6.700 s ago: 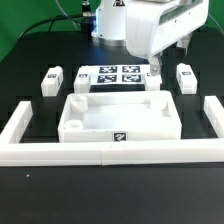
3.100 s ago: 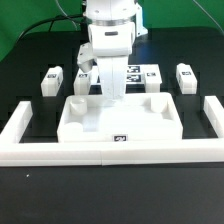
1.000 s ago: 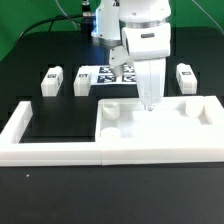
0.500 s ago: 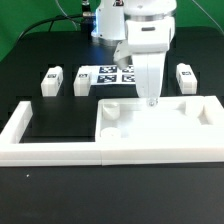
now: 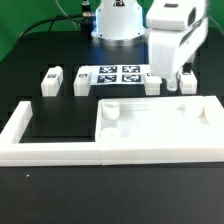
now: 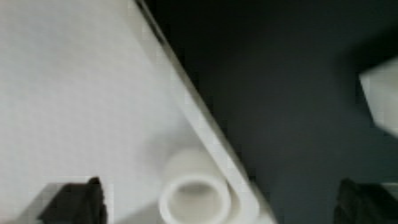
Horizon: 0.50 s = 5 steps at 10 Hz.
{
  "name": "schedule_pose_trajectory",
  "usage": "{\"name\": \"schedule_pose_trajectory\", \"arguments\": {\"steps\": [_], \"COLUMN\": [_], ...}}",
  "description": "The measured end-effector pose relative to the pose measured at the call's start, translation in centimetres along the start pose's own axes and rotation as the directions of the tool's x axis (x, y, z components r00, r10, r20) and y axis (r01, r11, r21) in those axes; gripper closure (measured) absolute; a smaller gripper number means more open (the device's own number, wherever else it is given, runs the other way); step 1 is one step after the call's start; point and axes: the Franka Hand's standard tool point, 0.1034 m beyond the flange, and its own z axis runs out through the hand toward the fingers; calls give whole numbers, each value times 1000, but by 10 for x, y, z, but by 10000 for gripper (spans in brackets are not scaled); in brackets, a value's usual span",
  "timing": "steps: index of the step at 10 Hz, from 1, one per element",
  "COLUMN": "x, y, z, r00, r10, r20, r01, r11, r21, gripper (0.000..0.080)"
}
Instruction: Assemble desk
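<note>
The white desk top (image 5: 160, 125) lies in the front corner at the exterior view's right, against the border wall. Its round corner socket (image 6: 192, 196) and rim show in the wrist view, blurred. My gripper (image 5: 179, 84) is open and empty, above the table just behind the top's far right corner; the wrist view shows it (image 6: 217, 205) with the jaws wide apart over that corner. Two tagged white legs (image 5: 52, 80) (image 5: 83, 83) stand at the back left. A third leg (image 5: 152, 83) stands beside the gripper. A fourth leg just right of the fingers is mostly in view.
The marker board (image 5: 118, 74) lies at the back centre. The low white U-shaped border wall (image 5: 55, 152) runs along the front and both sides. The robot base (image 5: 118, 20) stands behind the marker board.
The desk top was slid from the centre to the right front corner. Over the last second my gripper has risen off it and moved back and to the right.
</note>
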Motion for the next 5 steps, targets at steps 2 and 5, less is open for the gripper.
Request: {"name": "schedule_pose_trajectory", "arguments": {"steps": [2, 5], "x": [-4, -2], "y": [0, -1], "z": [5, 5], "r00": [994, 962], "r10": [109, 270], "r20": [-32, -34], "r01": [-109, -271], "r11": [994, 963], "r21": [-16, -9], "gripper": [150, 150]}}
